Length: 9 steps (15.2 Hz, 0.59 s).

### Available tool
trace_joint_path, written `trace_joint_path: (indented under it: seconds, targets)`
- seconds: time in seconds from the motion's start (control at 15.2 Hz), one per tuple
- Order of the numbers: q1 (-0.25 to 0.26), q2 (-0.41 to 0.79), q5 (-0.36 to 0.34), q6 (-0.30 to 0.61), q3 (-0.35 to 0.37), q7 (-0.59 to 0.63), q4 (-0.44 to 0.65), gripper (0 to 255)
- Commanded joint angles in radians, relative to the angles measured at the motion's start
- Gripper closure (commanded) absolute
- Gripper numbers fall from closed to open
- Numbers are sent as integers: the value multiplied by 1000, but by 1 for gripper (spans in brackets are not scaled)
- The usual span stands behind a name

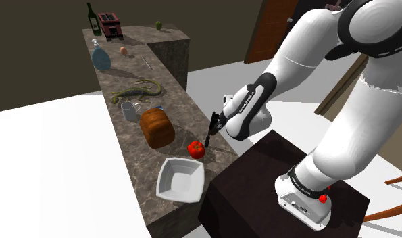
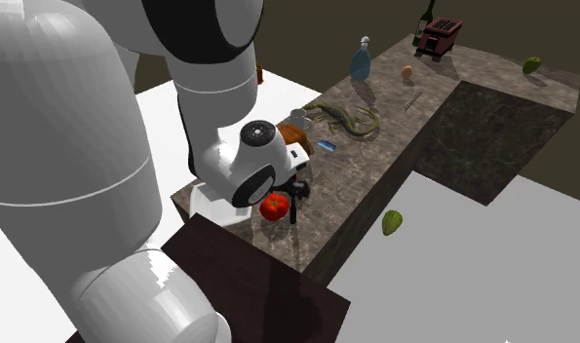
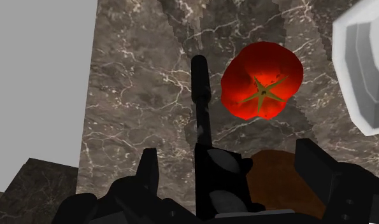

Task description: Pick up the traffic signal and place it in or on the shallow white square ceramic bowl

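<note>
- Wrist view showed the gripper open, its two black fingers standing wide apart
- The black signal sat between those fingers with a gap on each side, so it was not clasped; its thin pole ran straight out from the gripper over the marbled counter
- A red tomato lay just beside the pole's far end, apart from it
- The bowl stood beyond the tomato, on the side away from the signal, and a brown loaf showed under the right finger
- In the shoulder view the signal hung slightly tilted under the gripper, its lower end close to the counter at the tomato's right; whether it touched the surface I cannot tell
- The bowl rested empty near the counter's front end, just below the tomato and next to the dark stand
- The loaf stood behind the tomato, with a mug and a green lizard farther along
- In the second exterior view the signal stood at the tomato's right
</note>
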Motion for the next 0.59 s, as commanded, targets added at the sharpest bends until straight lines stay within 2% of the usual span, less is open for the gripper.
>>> trace_joint_path:
  seconds: [0.0,0.46,0.53]
  targets:
    - [6,42,1,26,-7,-5,17,0]
    - [6,42,1,26,-7,-5,17,0]
    - [6,42,1,26,-7,-5,17,255]
